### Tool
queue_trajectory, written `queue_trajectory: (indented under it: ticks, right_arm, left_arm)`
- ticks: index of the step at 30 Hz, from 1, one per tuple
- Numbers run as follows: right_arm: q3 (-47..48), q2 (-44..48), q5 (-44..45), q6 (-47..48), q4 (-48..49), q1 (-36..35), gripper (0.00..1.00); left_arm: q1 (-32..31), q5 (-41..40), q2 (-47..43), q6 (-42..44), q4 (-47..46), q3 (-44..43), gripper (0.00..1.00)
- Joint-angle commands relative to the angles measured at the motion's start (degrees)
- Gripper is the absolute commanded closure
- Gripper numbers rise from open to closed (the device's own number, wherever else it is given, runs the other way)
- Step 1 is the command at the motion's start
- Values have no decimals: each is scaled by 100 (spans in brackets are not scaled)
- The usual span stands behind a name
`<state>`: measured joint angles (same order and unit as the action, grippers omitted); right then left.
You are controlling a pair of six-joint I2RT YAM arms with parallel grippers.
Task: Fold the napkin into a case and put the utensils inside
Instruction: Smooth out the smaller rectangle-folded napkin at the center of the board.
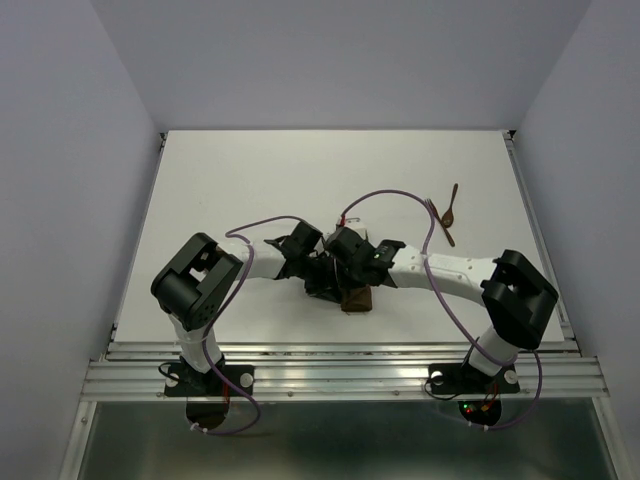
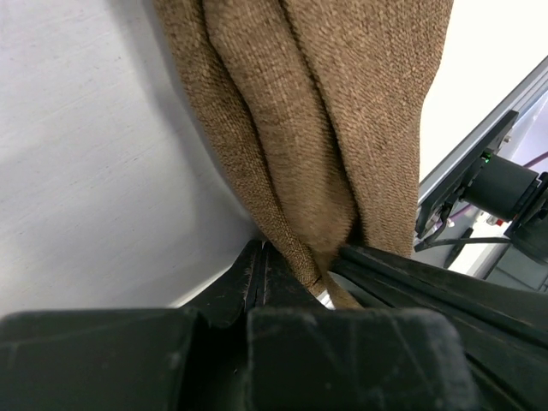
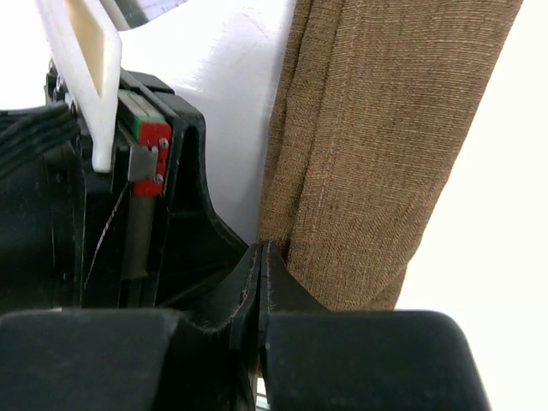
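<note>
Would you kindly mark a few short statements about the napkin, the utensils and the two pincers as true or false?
1. The left pincer is shut on the napkin. True.
2. The fork and spoon are already tucked inside the napkin. False: both lie bare on the table, apart from the cloth.
3. The napkin is spread flat over the table. False: it hangs in bunched folds between the left pincer and the right pincer.
4. The fork and spoon lie on the right half of the table. True.
</note>
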<state>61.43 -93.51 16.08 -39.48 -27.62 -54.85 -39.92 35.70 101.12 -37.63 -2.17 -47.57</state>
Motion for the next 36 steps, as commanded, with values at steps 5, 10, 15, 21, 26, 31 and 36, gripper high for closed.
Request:
queue_trajectory:
  ticks: [5,10,15,21,26,31,36]
  right_arm:
    - [-8,-272,62,-103,696,-52,99]
    - [-26,-448,36,-121,819,-52,99]
    - [-52,-230,36,-130,793,-52,96]
    - [-8,166,141,-130,460,-52,85]
    - [-157,483,299,-200,187,-52,76]
    - [-429,834,528,-463,-50,-52,72]
    - [-1009,1362,677,-806,-208,-52,78]
  left_arm:
    - [-103,51,-5,-52,-151,160,100]
    - [-130,51,-22,-78,-178,222,100]
    - [-121,51,-145,-69,-169,319,100]
    - [-121,51,-172,-26,-134,310,100]
    - [-121,33,-189,45,-55,266,100]
    - [-130,33,-180,89,-11,222,100]
    - [-130,33,-181,133,50,178,100]
